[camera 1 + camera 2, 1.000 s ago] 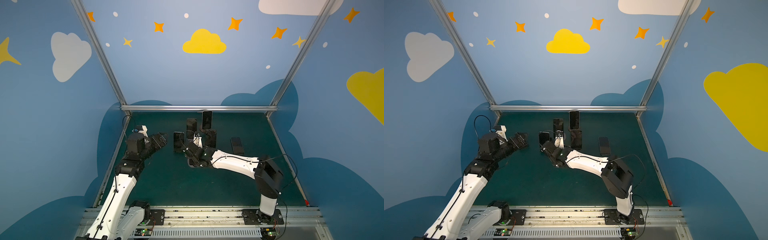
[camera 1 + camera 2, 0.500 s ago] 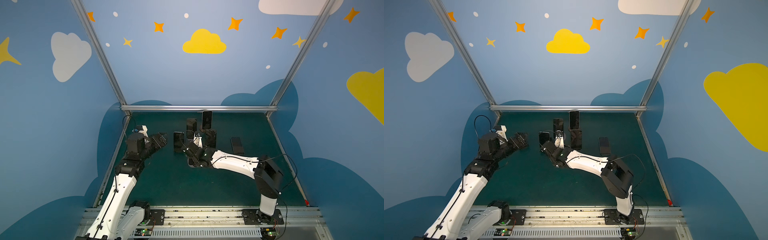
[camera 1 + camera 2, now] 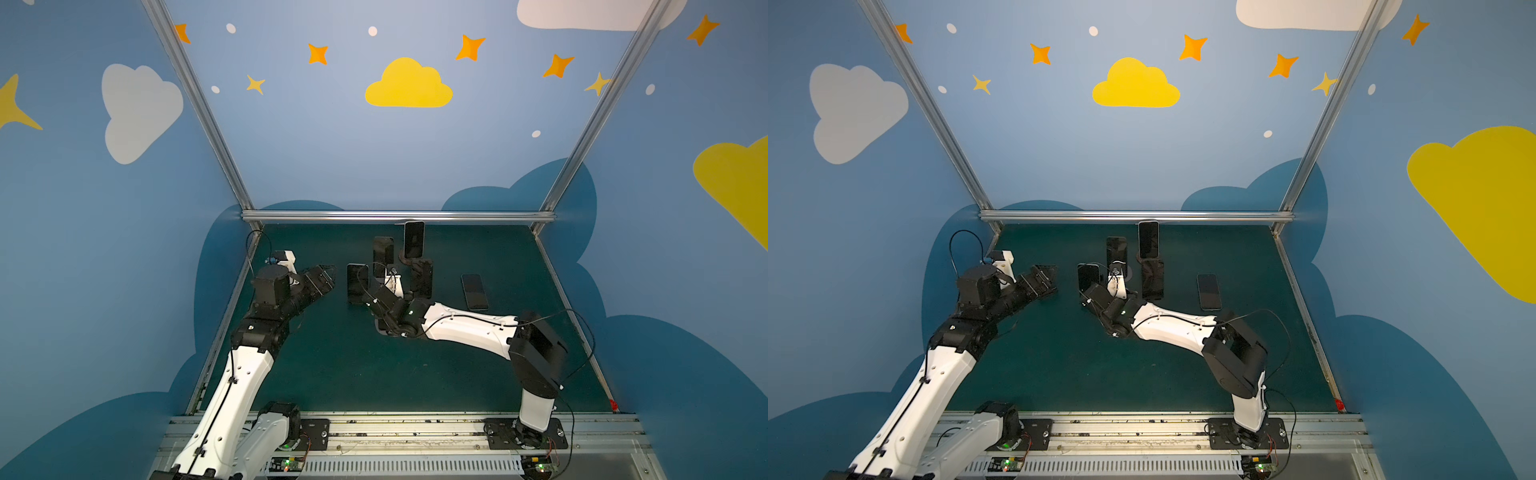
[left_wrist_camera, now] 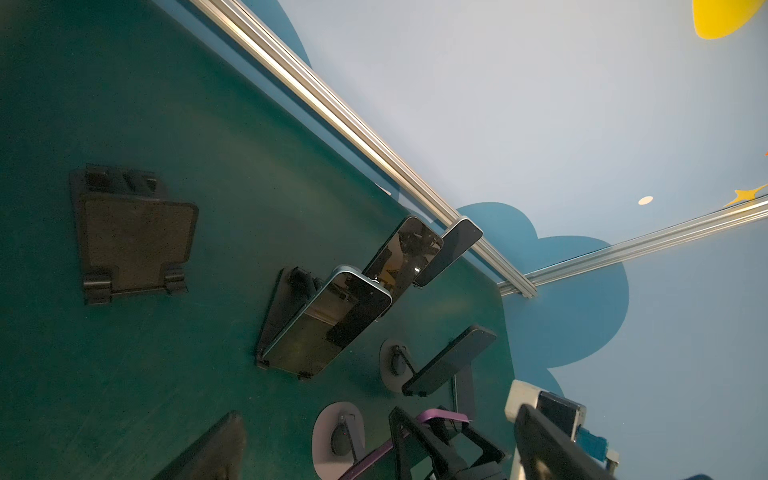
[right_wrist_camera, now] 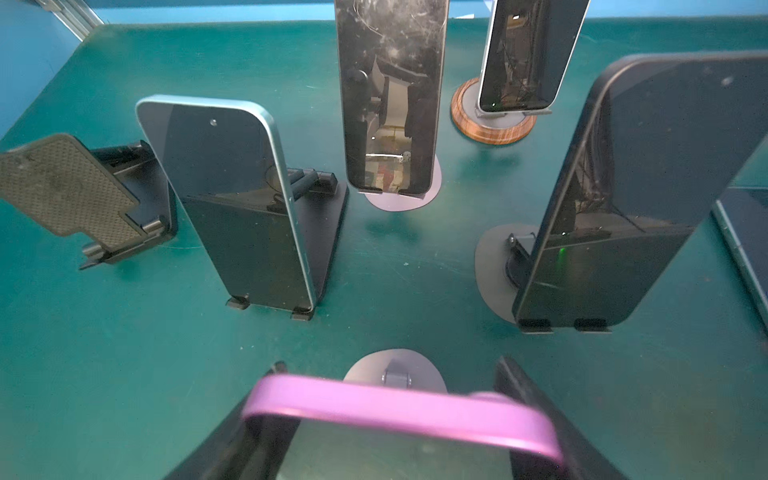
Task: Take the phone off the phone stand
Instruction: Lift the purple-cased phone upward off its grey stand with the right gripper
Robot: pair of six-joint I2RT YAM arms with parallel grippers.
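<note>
1. Closing over the last second, the right gripper (image 3: 371,297) now pinches the phone (image 5: 399,411) by its side edges.
2. Its purple top edge runs from finger to finger, just in front of the grey round stand (image 5: 395,368). Whether the phone still rests on the stand cannot be told.
3. Beyond the stand, a blue phone (image 5: 232,199) leans on a black holder.
4. In both top views the left gripper (image 3: 322,276) hangs spread and empty, well apart on the left of the mat (image 3: 332,365).
</note>
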